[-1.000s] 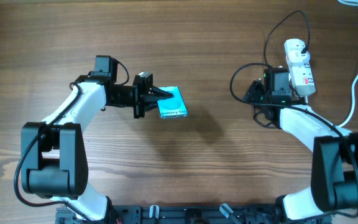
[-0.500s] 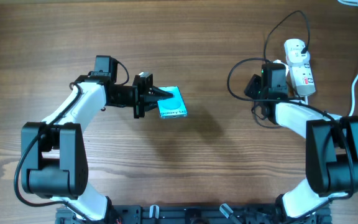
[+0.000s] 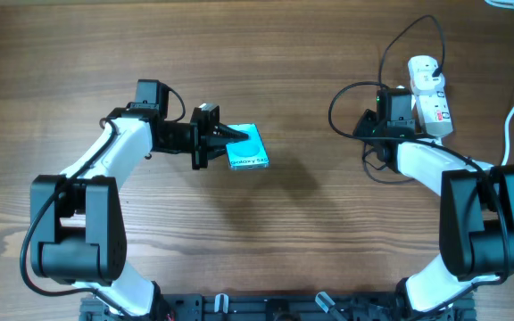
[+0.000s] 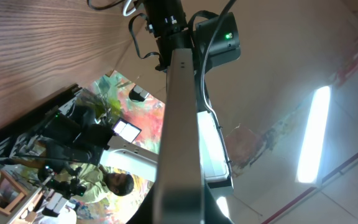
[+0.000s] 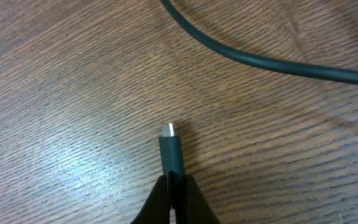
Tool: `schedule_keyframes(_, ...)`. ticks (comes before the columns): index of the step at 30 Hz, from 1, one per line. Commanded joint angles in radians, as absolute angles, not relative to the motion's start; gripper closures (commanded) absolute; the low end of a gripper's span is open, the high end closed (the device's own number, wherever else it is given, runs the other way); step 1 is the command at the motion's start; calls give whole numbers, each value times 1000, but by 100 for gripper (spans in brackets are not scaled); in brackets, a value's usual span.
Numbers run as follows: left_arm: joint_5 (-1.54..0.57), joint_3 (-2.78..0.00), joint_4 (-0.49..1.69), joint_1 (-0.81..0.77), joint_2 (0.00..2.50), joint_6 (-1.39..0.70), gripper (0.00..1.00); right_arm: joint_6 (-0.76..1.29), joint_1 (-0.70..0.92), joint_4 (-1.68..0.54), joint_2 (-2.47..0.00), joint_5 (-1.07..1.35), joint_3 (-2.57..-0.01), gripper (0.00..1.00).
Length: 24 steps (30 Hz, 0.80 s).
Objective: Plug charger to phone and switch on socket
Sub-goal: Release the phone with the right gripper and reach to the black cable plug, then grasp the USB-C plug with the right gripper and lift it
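Observation:
The phone (image 3: 250, 148), its cyan screen up, lies left of centre in the overhead view, and my left gripper (image 3: 227, 143) is shut on its left end. From the left wrist the phone (image 4: 180, 124) shows edge-on as a grey bar running up from the jaws. My right gripper (image 5: 173, 186) is shut on the charger's small black plug (image 5: 171, 152), whose silver tip points away just above the wood. Overhead, that gripper (image 3: 362, 130) sits just left of the white socket (image 3: 429, 96), and the charger's thin black cable (image 3: 333, 111) loops round it.
A thicker white cable (image 3: 513, 116) runs down the far right edge of the table. A stretch of black cable (image 5: 260, 59) crosses the wood ahead of the right gripper. Bare wood lies between the phone and the right arm.
The right gripper has closed on the charger plug after shifting slightly toward the socket. The left arm and phone have not moved.

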State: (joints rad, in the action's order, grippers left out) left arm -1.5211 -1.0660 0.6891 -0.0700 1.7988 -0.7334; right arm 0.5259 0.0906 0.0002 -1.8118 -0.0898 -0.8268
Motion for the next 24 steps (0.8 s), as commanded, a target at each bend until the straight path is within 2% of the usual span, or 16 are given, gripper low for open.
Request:
schedule_keyframes(1,-1577,-1071,689,-68,1794,-711,96,529,97,-57,-1887,10,-770,96)
schedule_keyframes(6,-1577,-1071,679,-68,1794,-710,96,430,97,-106,-1857,165,-833,96)
schedule_keyframes(14,-1577,-1071,504,-68,1794,-710,96,265,43,-409,-1610,570,-919,96)
schedule_keyframes(19,-1577,-1071,289,-68,1794,-711,96,124,22,-655,-1448,789,-918,96)
schedule_keyframes(24,-1545,-1071,106,-68,1794,-715,96,-32,23,-839,-1409,1063,-918,95)
